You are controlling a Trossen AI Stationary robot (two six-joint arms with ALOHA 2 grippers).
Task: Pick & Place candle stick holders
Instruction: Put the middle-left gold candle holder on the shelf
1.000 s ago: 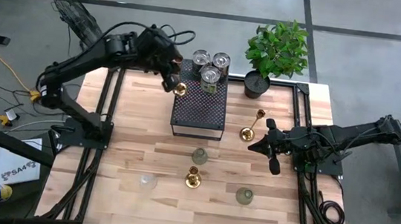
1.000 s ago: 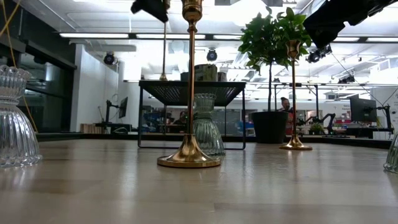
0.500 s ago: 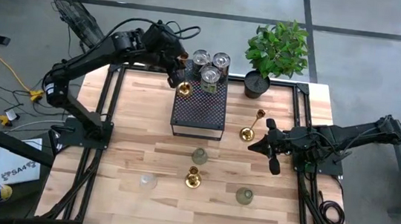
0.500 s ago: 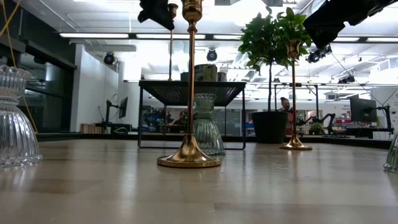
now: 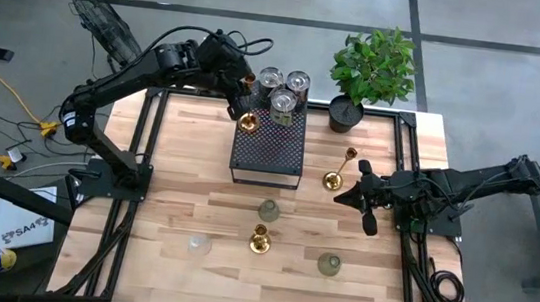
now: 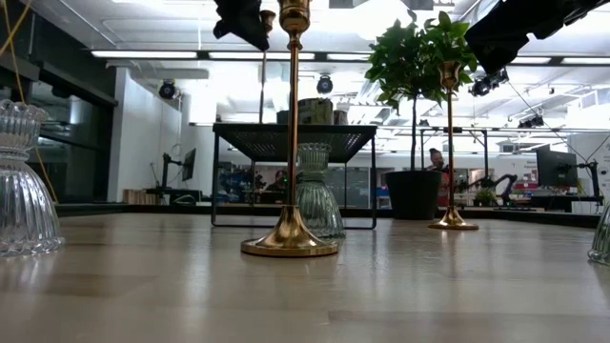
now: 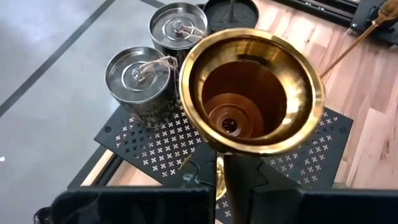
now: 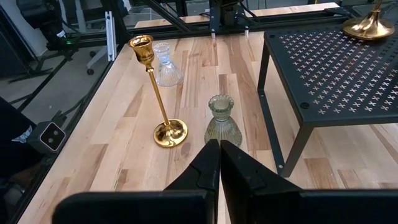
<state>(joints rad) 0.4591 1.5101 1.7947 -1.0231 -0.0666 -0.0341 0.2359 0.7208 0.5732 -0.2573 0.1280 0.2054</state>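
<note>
My left gripper [image 5: 239,106] is shut on a tall brass candle stick holder [image 5: 248,122] at the left part of the black perforated box [image 5: 268,151]. Its base [image 8: 372,26] is at the box's top; I cannot tell whether it touches. Three silvery cups [image 5: 282,99] stand on the box's far end. Two more brass holders [image 5: 260,238] [image 5: 337,168] and three glass holders [image 5: 269,210] [image 5: 199,245] [image 5: 328,265] stand on the table by their bases. My right gripper [image 5: 340,197] hovers shut, right of the box, touching nothing. My left gripper pinches the brass holder just under its top cup [image 7: 249,87], at the thin neck [image 7: 219,177], between its two fingers. The fingers slant down from the table's far left and lie across the stem. The holder is upright, its stem [image 6: 264,67] reaching straight down to the box's top.
A green plant in a black pot [image 5: 368,76] stands at the far right corner, next to the box. The bare wooden table [image 5: 178,162] stretches left of the box and along the near edge.
My left gripper has carried the brass holder a little toward the table's right, from the box's left edge farther in over its top, then stopped. The holder has stayed upright. My right arm has kept still.
</note>
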